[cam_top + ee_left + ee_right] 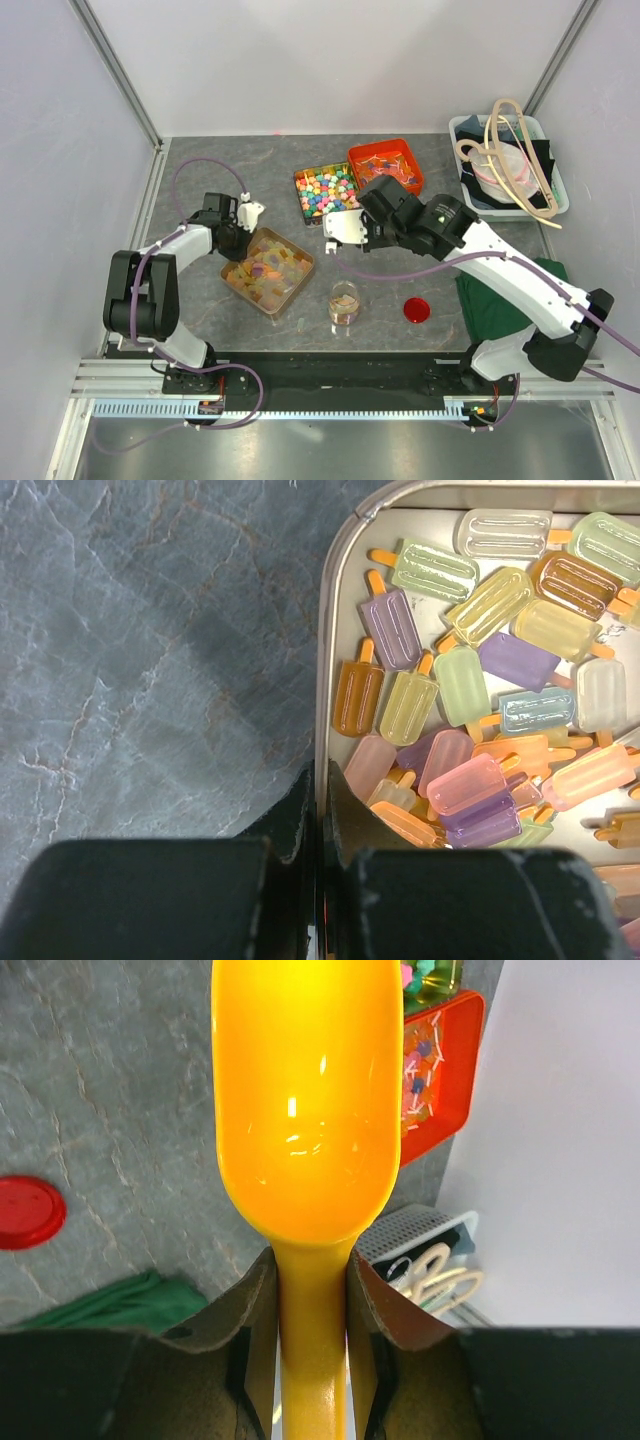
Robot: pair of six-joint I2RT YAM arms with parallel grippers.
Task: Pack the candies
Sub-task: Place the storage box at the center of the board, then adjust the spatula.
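Presently: left gripper (320, 815), narrow, clamped on the thin metal rim of the tray (325, 680). Within it lie the candies (460, 685), flat translucent pastel popsicle shapes, loosely heaped and mostly unpacked. Right gripper (312, 1290) pinches the handle of a glossy yellow-orange scoop (305, 1100), no load visible. Glass jar (344, 303) on the grey marbled tabletop (150, 680) looks only part-filled; round red lid (417, 310) lies beside it, off.

Right fingers (255, 1305) clamp the handle of a yellow-orange scoop (305, 1110), bowl empty. Red lid (28, 1212) lies left on the grey surface (110, 1080). Green cloth (120, 1305) bottom-left. Red tray (445, 1080) top right, white basket (420, 1235) below it.
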